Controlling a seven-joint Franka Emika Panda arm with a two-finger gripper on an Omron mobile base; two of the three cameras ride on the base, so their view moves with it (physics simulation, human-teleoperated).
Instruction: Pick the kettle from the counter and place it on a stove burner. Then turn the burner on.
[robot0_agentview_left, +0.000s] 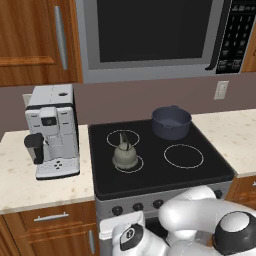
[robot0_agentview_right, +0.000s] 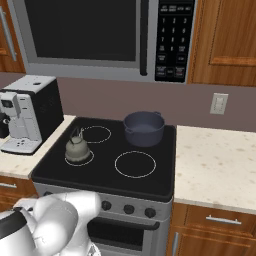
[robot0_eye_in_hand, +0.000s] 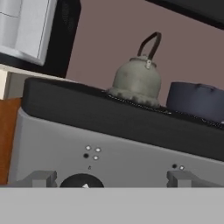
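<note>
Well above the jaws, kettle (robot0_eye_in_hand: 136, 83)

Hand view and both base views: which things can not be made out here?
- Stove burner: its centre is hidden under the kettle in both base views, so glow is unknown.
- Knob in hand view: lower half hidden behind the gripper's grey body.
- Knob markings: too small to read.
</note>
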